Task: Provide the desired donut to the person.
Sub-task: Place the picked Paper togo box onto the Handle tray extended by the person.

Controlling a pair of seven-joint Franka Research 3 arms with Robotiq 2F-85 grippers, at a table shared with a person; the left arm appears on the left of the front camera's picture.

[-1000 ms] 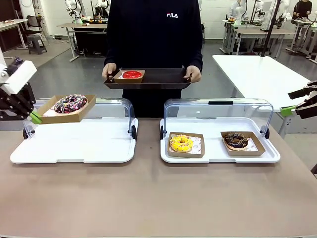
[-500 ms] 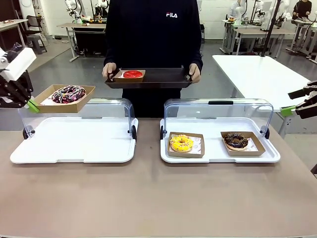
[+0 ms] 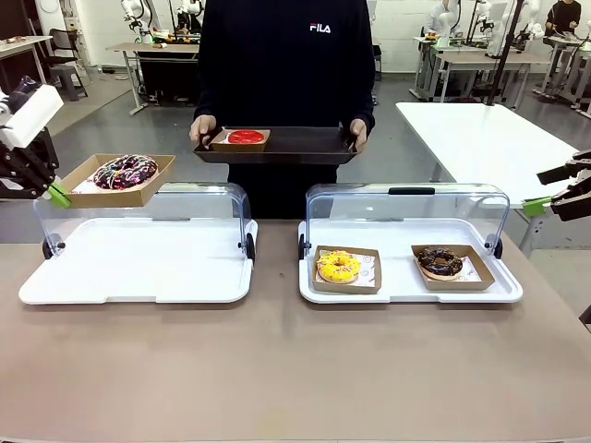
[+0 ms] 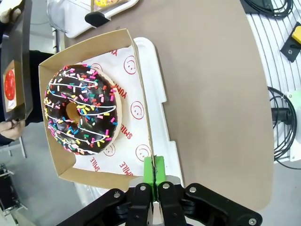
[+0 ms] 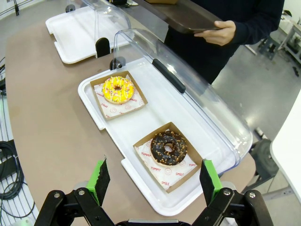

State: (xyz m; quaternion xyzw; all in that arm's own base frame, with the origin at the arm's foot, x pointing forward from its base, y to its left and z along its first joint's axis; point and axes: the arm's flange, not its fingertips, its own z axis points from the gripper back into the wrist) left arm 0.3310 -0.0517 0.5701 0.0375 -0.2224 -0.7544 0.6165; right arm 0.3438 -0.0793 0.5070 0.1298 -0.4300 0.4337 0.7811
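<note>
Left gripper [image 4: 154, 164] is pinched shut on one wall of the cardboard box [image 4: 123, 44], with the sprinkled donut [image 4: 82, 110] just beyond its fingertips, held aloft. Right gripper [image 5: 154, 176] is spread open and holds nothing. Risk: the one-edge grip may let the box sag or slip, spilling the donut before it reaches the tray [image 3: 305, 145] held by the person [image 3: 286, 74].
</note>
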